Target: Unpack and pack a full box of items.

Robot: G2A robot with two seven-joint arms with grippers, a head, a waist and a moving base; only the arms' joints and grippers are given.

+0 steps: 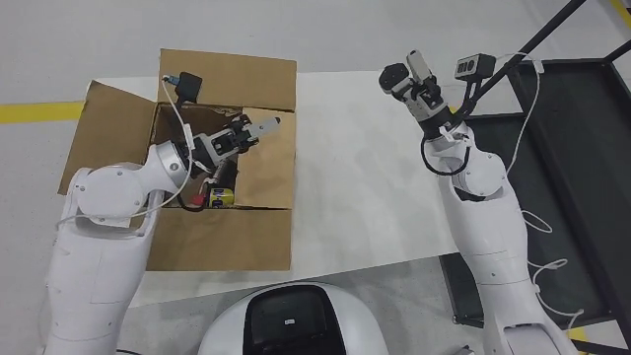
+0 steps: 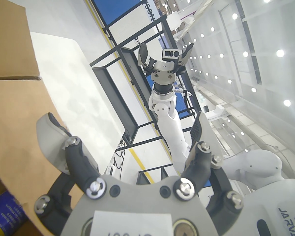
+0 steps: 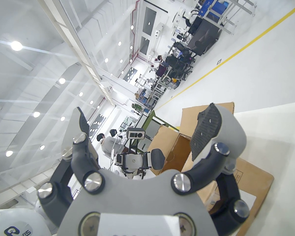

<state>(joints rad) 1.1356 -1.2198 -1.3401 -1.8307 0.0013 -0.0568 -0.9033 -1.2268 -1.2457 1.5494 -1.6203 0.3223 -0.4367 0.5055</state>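
Left hand [image 1: 258, 130] released and empty, open cardboard box [image 1: 227, 79] just beneath it, right hand [image 1: 404, 71] also released, well apart, white tabletop [image 1: 365, 177] below it.

Box [image 1: 227, 89] sits flaps-out on the worktop's [image 1: 355, 177] left half. Left tool [image 1: 264, 128] over the box's right flap. Small items [image 1: 219, 195], perhaps two, inside by the near wall. Right tool [image 1: 406, 71] above the far right edge; rack [image 1: 562, 158] right of the worktop.
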